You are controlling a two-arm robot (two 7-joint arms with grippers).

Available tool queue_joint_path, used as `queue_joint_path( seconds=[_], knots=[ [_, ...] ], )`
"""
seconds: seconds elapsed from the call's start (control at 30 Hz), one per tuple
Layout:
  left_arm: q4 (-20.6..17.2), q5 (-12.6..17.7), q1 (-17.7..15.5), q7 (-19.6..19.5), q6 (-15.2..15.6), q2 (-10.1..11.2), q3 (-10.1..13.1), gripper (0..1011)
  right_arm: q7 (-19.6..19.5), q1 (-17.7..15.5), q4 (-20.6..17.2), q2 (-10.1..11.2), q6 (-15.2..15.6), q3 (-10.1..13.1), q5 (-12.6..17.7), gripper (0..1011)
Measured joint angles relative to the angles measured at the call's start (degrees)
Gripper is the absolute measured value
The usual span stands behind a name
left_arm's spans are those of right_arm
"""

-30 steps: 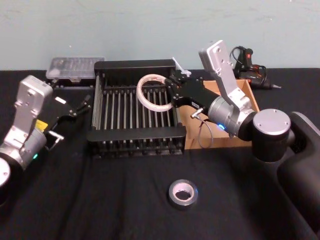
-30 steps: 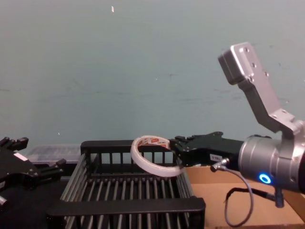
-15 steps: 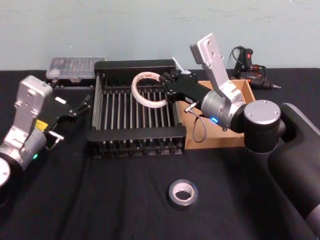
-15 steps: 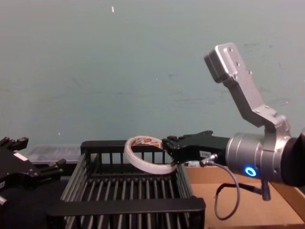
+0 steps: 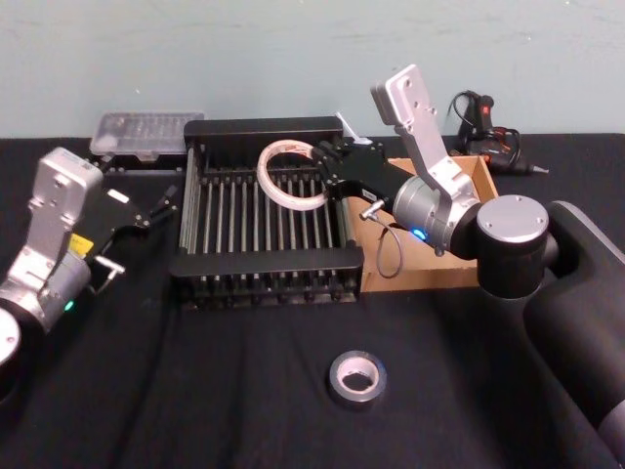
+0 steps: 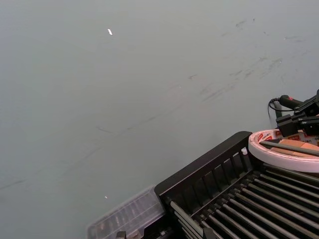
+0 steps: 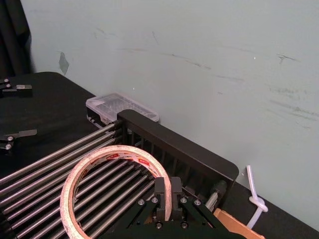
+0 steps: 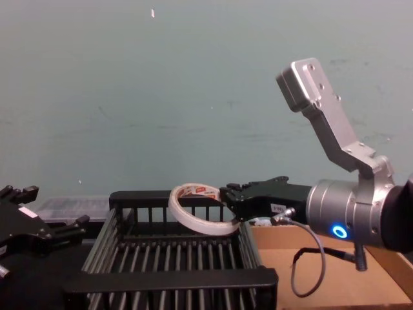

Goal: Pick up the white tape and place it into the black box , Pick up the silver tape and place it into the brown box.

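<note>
My right gripper [image 5: 328, 173] is shut on the rim of the white tape [image 5: 287, 174], a whitish ring with red marks, held tilted above the far right part of the black box [image 5: 264, 262]. The same roll hangs over the basket's bars in the chest view [image 8: 197, 208] and in the right wrist view [image 7: 112, 183]. The silver tape [image 5: 355, 379], a dark grey roll with a pale core, lies flat on the black table near the front. The brown box [image 5: 459, 278] sits right of the basket, partly behind my right arm. My left gripper [image 5: 146, 207] is parked left of the basket.
A clear plastic case [image 5: 146, 132] lies behind the basket's far left corner. A black glue gun [image 5: 488, 137] rests at the far right beyond the cardboard tray. A wall closes off the back of the table.
My right gripper carried the white tape leftward and farther back over the basket during the first half second, then held nearly still. The left arm has not moved.
</note>
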Motion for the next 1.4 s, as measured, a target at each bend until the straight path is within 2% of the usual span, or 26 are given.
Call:
queue_joint_path(
  seconds=[0.27,0.47,0.57,0.67,0.7,0.73,0.77,0.93,1.0,1.07,1.1,1.2,1.33,1.4],
  knots=[
    [0.0,0.0,0.0,0.0,0.0,0.0,0.0,1001,0.0,-0.1,-0.1,0.0,0.0,0.0,0.1,79],
    [0.0,0.0,0.0,0.0,0.0,0.0,0.0,1001,0.0,-0.1,-0.2,0.1,0.0,0.1,0.1,187],
    [0.0,0.0,0.0,0.0,0.0,0.0,0.0,1001,0.0,-0.1,-0.2,0.1,0.0,0.1,0.1,316],
    [0.0,0.0,0.0,0.0,0.0,0.0,0.0,1001,0.1,-0.1,-0.2,0.1,0.0,0.1,0.1,372],
    [0.0,0.0,0.0,0.0,0.0,0.0,0.0,1001,0.1,-0.1,-0.2,0.1,0.0,0.1,0.1,430],
    [0.0,0.0,0.0,0.0,0.0,0.0,0.0,1001,0.1,-0.1,-0.2,0.1,0.0,0.1,0.1,430],
    [0.0,0.0,0.0,0.0,0.0,0.0,0.0,1001,0.1,-0.1,-0.3,0.1,0.0,0.1,0.1,487],
    [0.0,0.0,0.0,0.0,0.0,0.0,0.0,1001,0.1,-0.1,-0.3,0.1,0.0,0.1,0.1,629],
    [0.0,0.0,0.0,0.0,0.0,0.0,0.0,1001,0.1,-0.1,-0.3,0.1,0.0,0.1,0.1,715],
    [0.0,0.0,0.0,0.0,0.0,0.0,0.0,1001,0.1,-0.1,-0.3,0.1,0.0,0.1,0.1,754],
    [0.0,0.0,0.0,0.0,0.0,0.0,0.0,1001,0.1,-0.1,-0.3,0.1,0.0,0.1,0.1,809],
    [0.0,0.0,0.0,0.0,0.0,0.0,0.0,1001,0.1,-0.1,-0.3,0.1,0.0,0.1,0.1,864],
    [0.0,0.0,0.0,0.0,0.0,0.0,0.0,1001,0.1,-0.7,-1.2,0.6,0.6,0.5,0.5,985],
    [0.0,0.0,0.0,0.0,0.0,0.0,0.0,1001,0.3,-1.0,-1.8,0.9,1.0,0.8,0.8,1003]
  ],
)
